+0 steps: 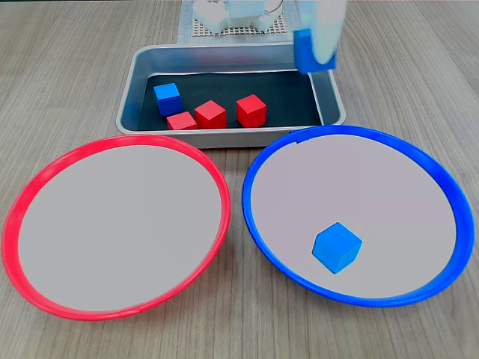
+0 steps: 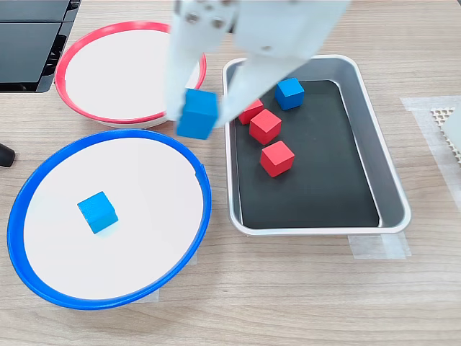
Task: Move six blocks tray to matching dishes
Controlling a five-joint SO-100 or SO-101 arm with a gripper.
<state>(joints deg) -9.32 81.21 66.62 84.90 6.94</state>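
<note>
My gripper [image 2: 198, 115] is shut on a blue block [image 2: 197, 113] and holds it in the air, between the tray's left wall and the far rim of the blue dish [image 2: 204, 189]. In a fixed view the held block [image 1: 310, 51] hangs over the tray's right corner. The silver tray [image 1: 224, 138] holds one blue block [image 1: 168, 99] and three red blocks [image 1: 182, 120] [image 1: 210, 114] [image 1: 251, 111]. Another blue block [image 1: 337, 247] lies in the blue-rimmed dish [image 1: 246, 200]. The red-rimmed dish [image 1: 127, 140] holds nothing.
A white mesh pad with the arm's base [image 1: 232, 19] sits behind the tray. A dark flat device [image 2: 32, 43] lies beside the red dish [image 2: 130, 26], and a small black object [image 2: 6, 155] is at that view's left edge. Tape [image 2: 378, 246] holds the tray down.
</note>
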